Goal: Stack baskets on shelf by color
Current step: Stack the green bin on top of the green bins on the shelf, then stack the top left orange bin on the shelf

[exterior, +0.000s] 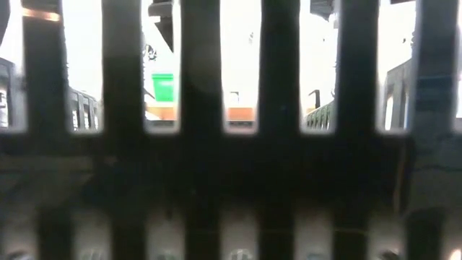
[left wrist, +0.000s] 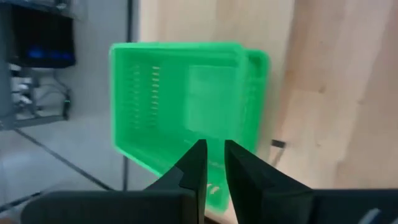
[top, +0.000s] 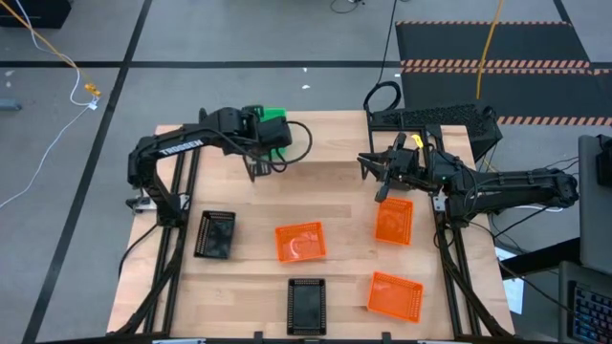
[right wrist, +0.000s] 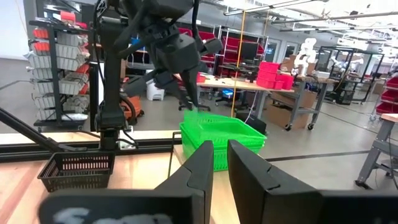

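Note:
Green baskets (top: 274, 128) sit nested on the left end of the shelf (top: 335, 139), at the table's far side; the top one (left wrist: 180, 99) lies slightly off the one under it. My left gripper (left wrist: 214, 152) hovers just above this stack (right wrist: 221, 140), fingers pointing down and a narrow gap apart. My right gripper (right wrist: 219, 158) hangs over the table's right middle (top: 380, 175), empty, with a similar narrow gap. Three orange baskets (top: 300, 241) (top: 393, 220) (top: 395, 294) and two black ones (top: 215, 234) (top: 306, 304) rest on the tabletop.
A black basket's slotted wall (exterior: 231, 159) stands right before the low camera and blocks most of that view. A dark rack-like object (top: 435, 119) with cables sits at the table's far right corner. Bare wood lies between the shelf and the loose baskets.

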Robot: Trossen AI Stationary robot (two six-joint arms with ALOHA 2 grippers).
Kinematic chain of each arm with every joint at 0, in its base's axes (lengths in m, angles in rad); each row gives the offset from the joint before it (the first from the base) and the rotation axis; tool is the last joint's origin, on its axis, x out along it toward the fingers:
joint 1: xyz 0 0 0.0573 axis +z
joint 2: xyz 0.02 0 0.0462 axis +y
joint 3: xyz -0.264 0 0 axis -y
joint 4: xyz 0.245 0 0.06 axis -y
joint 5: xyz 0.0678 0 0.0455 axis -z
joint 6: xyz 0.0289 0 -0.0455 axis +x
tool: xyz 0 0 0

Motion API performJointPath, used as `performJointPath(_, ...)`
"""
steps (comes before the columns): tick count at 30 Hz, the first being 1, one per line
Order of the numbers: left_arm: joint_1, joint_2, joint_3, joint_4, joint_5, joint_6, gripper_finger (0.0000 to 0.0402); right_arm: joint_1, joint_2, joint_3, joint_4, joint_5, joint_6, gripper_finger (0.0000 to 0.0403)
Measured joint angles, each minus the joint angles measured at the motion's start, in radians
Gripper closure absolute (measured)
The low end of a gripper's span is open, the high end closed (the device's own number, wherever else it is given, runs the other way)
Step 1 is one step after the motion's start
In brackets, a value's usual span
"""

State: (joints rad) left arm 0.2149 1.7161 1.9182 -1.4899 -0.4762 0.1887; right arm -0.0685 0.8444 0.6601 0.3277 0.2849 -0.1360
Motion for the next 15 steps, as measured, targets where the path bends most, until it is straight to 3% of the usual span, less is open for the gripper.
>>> performJointPath(15, -0.039, 0.000, -0.002, -0.024, 0.042, -0.147, 0.0340, 0.000, 0.000, 0.000, -0.010, 0.001, 0.019, 0.0360)
